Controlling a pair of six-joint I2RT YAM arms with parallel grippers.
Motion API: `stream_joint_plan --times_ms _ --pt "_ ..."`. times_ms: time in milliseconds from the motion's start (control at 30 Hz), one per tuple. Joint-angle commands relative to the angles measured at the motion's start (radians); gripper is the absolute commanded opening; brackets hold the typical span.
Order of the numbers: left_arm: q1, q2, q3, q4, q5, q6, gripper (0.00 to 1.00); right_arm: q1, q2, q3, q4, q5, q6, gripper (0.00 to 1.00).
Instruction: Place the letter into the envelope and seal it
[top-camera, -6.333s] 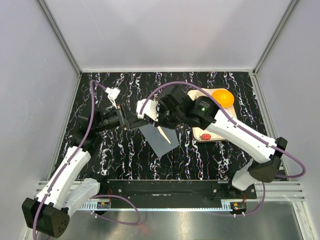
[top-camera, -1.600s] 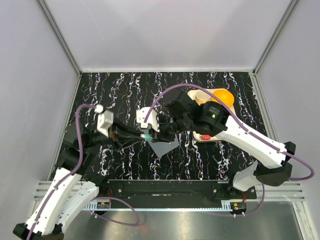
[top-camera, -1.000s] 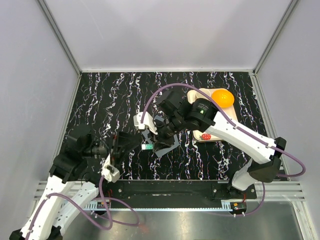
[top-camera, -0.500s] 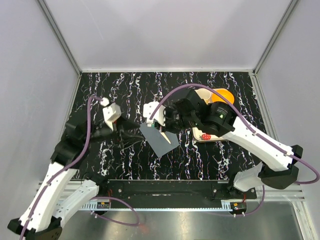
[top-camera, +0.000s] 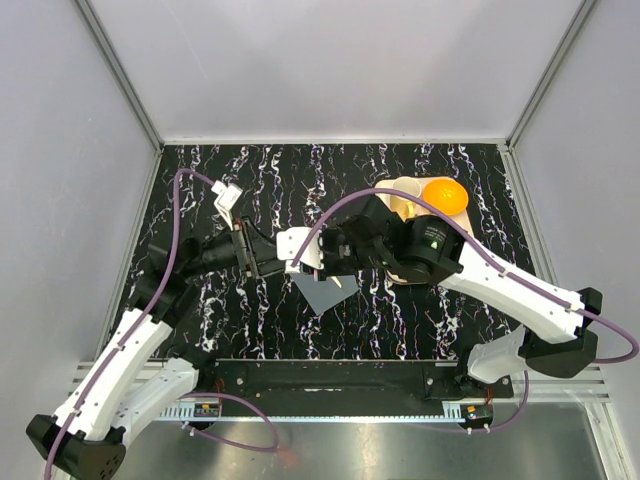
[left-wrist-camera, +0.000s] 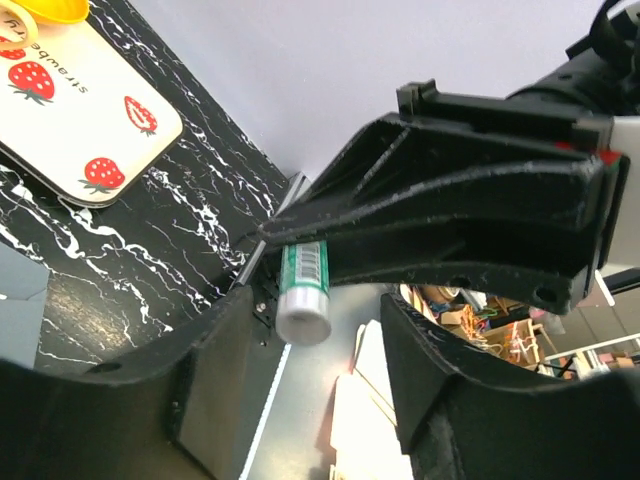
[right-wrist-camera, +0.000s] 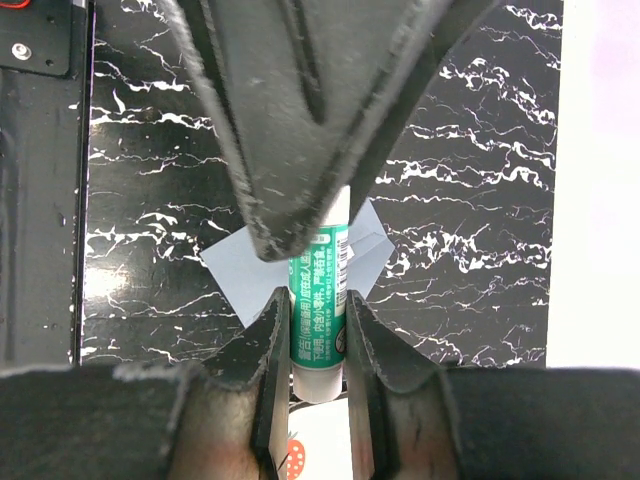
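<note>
**Glue stick clamped in the right tool, left tool gaping round its far end**

From the top view, the two arms met just left of centre frame. The left tool (top-camera: 265, 260) and the right tool (top-camera: 292, 262) were nose to nose above the table (top-camera: 200, 180). The envelope (top-camera: 318, 293) lay flat just below and right of that meeting point. A thin tan sliver of the letter (top-camera: 339, 283) showed near its right edge. How far the letter was tucked in, I could not tell. The strawberry tray (top-camera: 398, 187) and the orange bowl (top-camera: 446, 195) sat in the upper right, well out of play.

On the left wrist view, the glue stick (left-wrist-camera: 303, 290) pointed its white end straight at the lens. The right tool's black fingers gripped it further back. The left tool's own fingers stood apart on either side of that white end, with a gap on each side and nothing touched.

On the right wrist view, the right tool was pinched tight on the green-labelled body. The stick's long axis ran straight up the frame into the left tool's spread fingers. The envelope was directly underneath, its grey corners peeking out on both sides.

The next move looked to turn on that line-up, since the stick's axis ran right into the left tool's gap. I'd judge the left tool was set to close on that end, either to pull a cap or to take the stick. The seal looked not yet made.
</note>
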Motion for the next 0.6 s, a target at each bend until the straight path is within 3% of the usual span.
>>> stream_joint_plan --times_ms 0,100,200,367,567 --pt "0.002 0.021 -0.015 0.110 0.019 -0.119 0.52 0.027 -0.033 -0.009 0.052 0.050 -0.043 0.00" --pt "0.002 0.026 -0.018 0.116 0.025 -0.121 0.34 0.032 -0.035 -0.012 0.050 0.060 -0.041 0.00" --pt "0.004 0.024 -0.020 0.113 0.037 -0.110 0.24 0.033 -0.030 -0.011 0.044 0.066 -0.032 0.00" --pt "0.004 0.008 -0.023 0.088 0.043 -0.075 0.28 0.033 -0.029 -0.011 0.040 0.066 -0.020 0.00" --pt "0.004 -0.012 0.004 0.099 0.081 0.046 0.08 0.032 -0.023 0.001 0.015 0.029 0.046 0.00"
